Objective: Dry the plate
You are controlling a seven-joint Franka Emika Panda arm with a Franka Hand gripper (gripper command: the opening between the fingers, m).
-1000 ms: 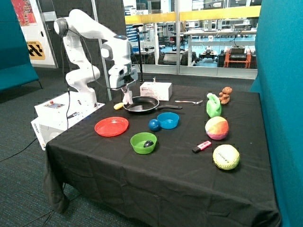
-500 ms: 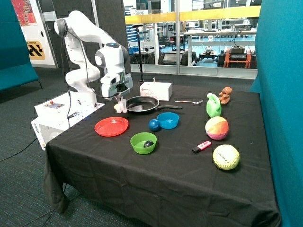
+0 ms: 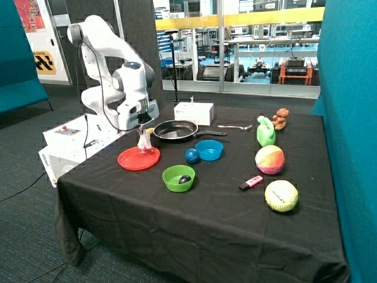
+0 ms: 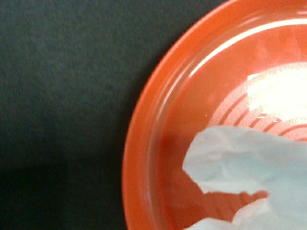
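Plate [image 3: 138, 158] lies flat, rim up; gripper [image 3: 143, 140] dangles tissue [image 4: 249, 163] above it.

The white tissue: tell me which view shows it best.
The wrist view: the crumpled tissue fills the frame's lower corner, over the plate. The outside view shows it only as a pale scrap hanging from the gripper above the plate.

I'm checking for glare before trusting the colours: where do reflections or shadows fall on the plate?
Wrist view: a bright white glare patch on the plate, plus a streak along its rim; the tissue casts a dark shadow below its edge. Outside view: no glare there; the end effector hangs over it.
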